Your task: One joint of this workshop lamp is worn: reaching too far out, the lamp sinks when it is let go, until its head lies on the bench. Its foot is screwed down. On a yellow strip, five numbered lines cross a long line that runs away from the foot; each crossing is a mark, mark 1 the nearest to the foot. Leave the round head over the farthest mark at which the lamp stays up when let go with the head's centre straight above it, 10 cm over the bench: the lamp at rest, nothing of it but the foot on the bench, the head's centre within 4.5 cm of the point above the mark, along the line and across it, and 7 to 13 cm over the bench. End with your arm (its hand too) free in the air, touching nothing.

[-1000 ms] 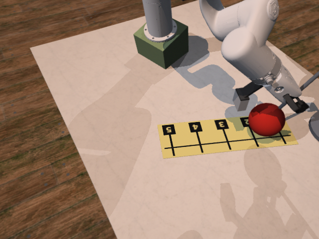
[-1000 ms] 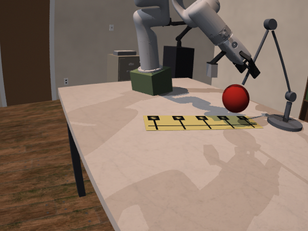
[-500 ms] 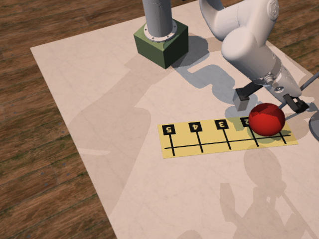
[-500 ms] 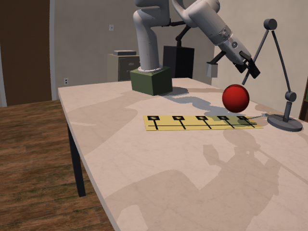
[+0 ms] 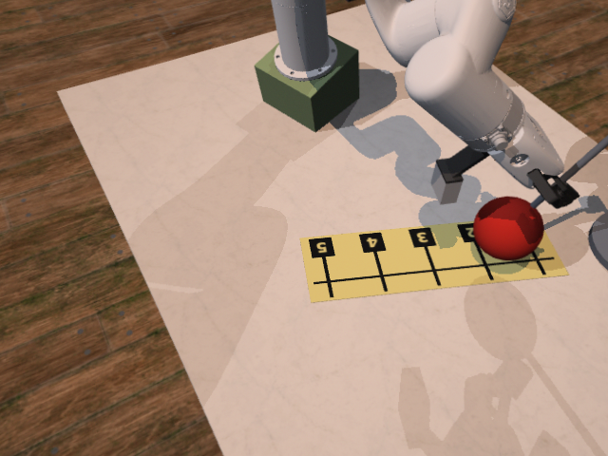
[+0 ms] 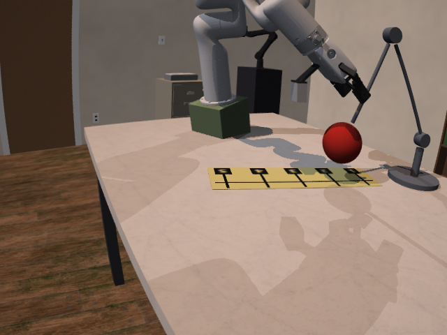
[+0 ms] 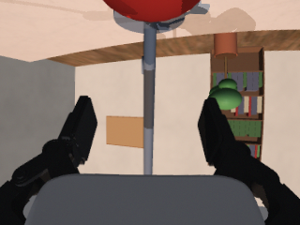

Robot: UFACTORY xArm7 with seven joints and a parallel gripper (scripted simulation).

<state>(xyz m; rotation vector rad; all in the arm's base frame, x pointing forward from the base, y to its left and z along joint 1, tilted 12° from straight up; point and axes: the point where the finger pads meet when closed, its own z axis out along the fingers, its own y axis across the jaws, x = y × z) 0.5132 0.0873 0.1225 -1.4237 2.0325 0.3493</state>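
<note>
The lamp's red round head (image 5: 508, 228) (image 6: 341, 142) (image 7: 152, 7) hangs clear above the bench, near the mark 1 and 2 end of the yellow strip (image 5: 351, 259) (image 6: 241, 176); which mark lies straight below I cannot tell. In the top view it hides label 1 and part of label 2. The grey upper rod (image 5: 589, 154) (image 6: 377, 70) (image 7: 148, 98) slopes up from the head to the elbow joint (image 6: 392, 35). The round foot (image 5: 601, 240) (image 6: 400, 176) stands past mark 1. My gripper (image 5: 560, 191) (image 6: 354, 94) (image 7: 147, 110) is open above the head, its fingers on either side of the rod in the wrist view.
The lamp's lower rod (image 6: 408, 86) rises from a joint (image 6: 421, 139) above the foot. The robot's green base block (image 5: 336, 95) (image 6: 235, 121) stands on the bench behind the strip. A grey box-shaped part (image 5: 446, 188) (image 6: 299, 91) sticks out beside the wrist.
</note>
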